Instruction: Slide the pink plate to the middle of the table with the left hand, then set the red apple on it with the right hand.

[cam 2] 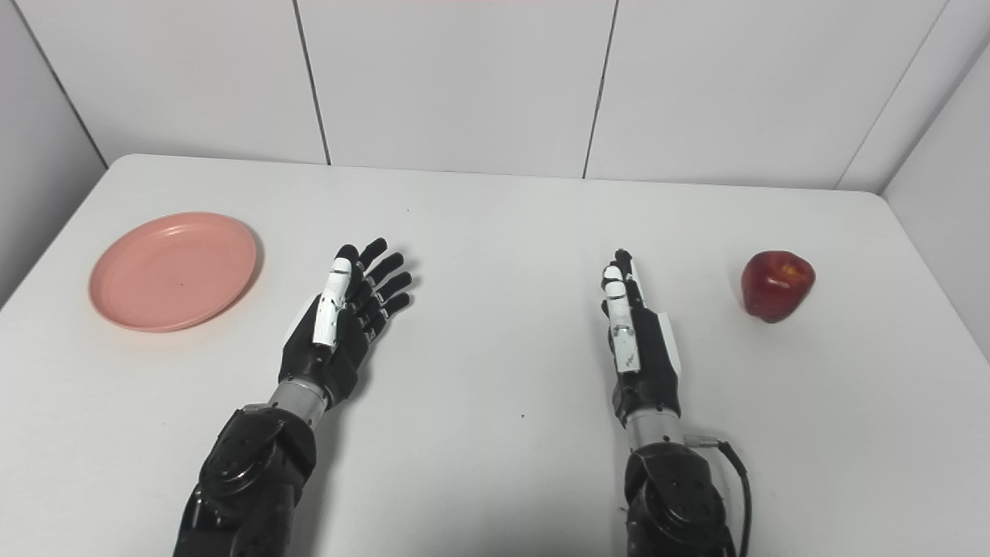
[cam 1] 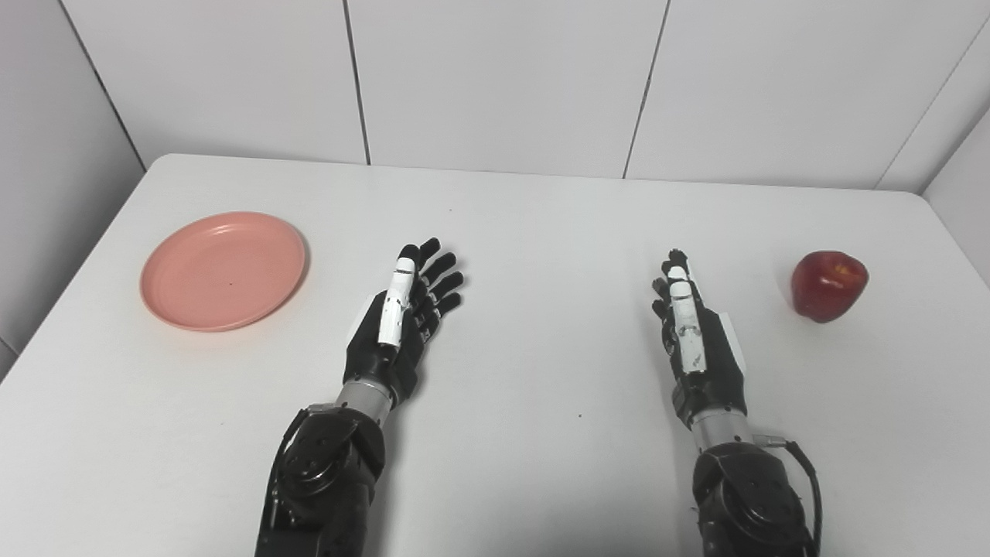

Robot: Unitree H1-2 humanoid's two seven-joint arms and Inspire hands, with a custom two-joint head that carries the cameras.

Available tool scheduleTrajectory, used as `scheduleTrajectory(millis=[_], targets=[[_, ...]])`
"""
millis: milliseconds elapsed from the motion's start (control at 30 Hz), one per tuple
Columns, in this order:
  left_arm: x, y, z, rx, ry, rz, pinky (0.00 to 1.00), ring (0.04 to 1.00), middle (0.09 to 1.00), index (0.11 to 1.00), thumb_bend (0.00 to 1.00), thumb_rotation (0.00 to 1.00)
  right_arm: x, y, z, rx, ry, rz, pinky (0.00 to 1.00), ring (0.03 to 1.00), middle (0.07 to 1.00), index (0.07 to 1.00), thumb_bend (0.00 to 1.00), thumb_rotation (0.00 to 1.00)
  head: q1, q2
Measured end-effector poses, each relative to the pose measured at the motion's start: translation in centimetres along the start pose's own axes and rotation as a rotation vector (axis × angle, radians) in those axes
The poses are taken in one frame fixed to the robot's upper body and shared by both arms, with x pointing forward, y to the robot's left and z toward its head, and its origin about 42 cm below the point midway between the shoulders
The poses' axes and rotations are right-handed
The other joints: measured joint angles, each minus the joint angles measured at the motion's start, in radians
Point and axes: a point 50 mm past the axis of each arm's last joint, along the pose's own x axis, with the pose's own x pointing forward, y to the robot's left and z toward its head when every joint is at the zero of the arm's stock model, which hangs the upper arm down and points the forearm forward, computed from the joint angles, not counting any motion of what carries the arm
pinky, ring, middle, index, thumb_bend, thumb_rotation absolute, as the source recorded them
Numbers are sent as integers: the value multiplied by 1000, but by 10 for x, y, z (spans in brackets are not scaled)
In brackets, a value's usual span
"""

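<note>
Plate (cam 1: pixel 223 270), pink, at far left of table (cam 1: pixel 541 232); apple (cam 1: pixel 828 285), red, far right. Left hand (cam 1: pixel 404 323) and right hand (cam 1: pixel 691 329) released, fingers straight, grasping nothing, between both, probably waiting to start.

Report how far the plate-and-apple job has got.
Nothing is done yet. The pink plate sits at the table's left side, not the middle, and holds nothing. The red apple stands at the right. Nothing is in hand: the left hand and right hand are open, touching neither. Both steps remain, the slide first.
</note>
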Motion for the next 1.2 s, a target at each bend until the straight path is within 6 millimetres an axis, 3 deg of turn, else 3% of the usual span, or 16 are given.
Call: scheduleTrajectory(millis=[1200], targets=[[0,0,0,0,0,-1,919,909,928,926,418,1000,0,0,0,-4,0,-1,1000,981,995,993,251,1000,5,-6]])
